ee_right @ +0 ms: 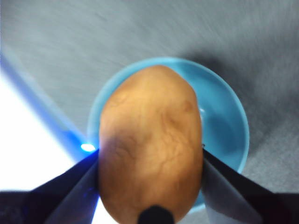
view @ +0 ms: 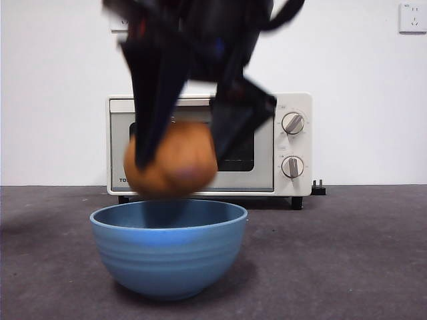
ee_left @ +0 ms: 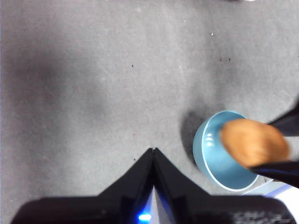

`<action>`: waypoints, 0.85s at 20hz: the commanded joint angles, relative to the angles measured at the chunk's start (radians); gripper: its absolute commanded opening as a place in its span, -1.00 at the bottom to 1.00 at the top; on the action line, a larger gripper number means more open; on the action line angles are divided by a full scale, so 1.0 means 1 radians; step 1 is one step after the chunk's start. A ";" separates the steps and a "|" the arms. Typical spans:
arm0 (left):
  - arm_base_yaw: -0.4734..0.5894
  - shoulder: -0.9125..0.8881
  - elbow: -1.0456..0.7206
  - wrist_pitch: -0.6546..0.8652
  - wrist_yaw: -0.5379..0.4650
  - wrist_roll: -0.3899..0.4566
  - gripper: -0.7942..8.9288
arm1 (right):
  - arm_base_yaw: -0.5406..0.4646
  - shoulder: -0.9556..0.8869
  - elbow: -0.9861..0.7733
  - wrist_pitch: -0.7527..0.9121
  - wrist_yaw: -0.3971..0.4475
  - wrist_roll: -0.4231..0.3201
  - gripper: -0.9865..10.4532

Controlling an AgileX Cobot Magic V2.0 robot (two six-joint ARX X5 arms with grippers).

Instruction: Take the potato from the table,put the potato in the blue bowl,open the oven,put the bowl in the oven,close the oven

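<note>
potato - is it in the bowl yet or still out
Still out. The potato hangs above the blue bowl, gripped in the right hand, its underside clear of the rim in the front view.

blue bowl mouth open, oven behind

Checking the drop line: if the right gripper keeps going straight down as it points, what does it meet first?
Probably the blue bowl: the right gripper holds the potato directly above its opening.

Only "TO" readable — on the oven front.
</note>
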State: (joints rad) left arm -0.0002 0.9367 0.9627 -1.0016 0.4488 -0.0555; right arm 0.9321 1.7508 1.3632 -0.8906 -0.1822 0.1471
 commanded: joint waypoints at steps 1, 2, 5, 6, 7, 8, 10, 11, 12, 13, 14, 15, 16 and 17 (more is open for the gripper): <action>0.001 0.000 0.003 0.000 0.003 0.015 -0.85 | 0.003 0.049 0.000 0.000 0.007 0.014 -0.82; 0.001 0.000 0.003 0.000 0.003 0.015 -0.85 | 0.003 0.061 0.000 0.002 0.018 0.027 -0.81; 0.001 0.000 0.003 0.000 0.003 0.015 -0.85 | 0.008 0.066 0.000 0.009 0.072 0.054 -0.40; 0.001 0.000 0.003 0.000 0.003 0.015 -0.85 | 0.010 0.066 0.000 0.009 0.072 0.053 -0.25; 0.001 0.000 0.003 0.000 0.003 0.016 -0.85 | 0.010 0.066 0.000 0.006 0.072 0.053 -0.15; 0.001 0.000 0.003 0.001 0.003 0.016 -0.85 | 0.010 0.066 0.000 0.003 0.071 0.052 -0.08; 0.001 0.000 0.003 0.004 0.003 0.016 -0.85 | 0.012 0.066 0.000 0.005 0.070 0.052 0.02; 0.001 0.000 0.003 0.004 0.003 0.015 -0.85 | 0.017 0.066 0.000 0.006 0.070 0.052 0.08; 0.001 0.000 0.003 0.004 0.001 0.015 -0.85 | 0.018 0.066 0.000 0.006 0.070 0.052 0.13; 0.001 0.000 0.003 0.005 -0.002 0.016 -0.85 | 0.019 0.066 0.000 0.005 0.069 0.051 0.15; 0.001 0.000 0.003 0.007 -0.003 0.015 -0.85 | 0.019 0.066 0.000 0.006 0.069 0.052 0.17; 0.001 0.000 0.003 0.009 -0.003 0.015 -0.85 | 0.019 0.066 0.000 0.009 0.066 0.052 0.17; 0.001 0.000 0.003 0.009 -0.003 0.015 -0.85 | 0.019 0.066 0.000 0.011 0.060 0.052 0.17; 0.001 0.000 0.003 0.009 -0.003 0.015 -0.85 | 0.019 0.064 0.001 0.011 0.040 0.052 0.17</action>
State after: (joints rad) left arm -0.0002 0.9367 0.9627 -1.0008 0.4469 -0.0525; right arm 0.9489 1.8107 1.3632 -0.8837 -0.1417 0.1947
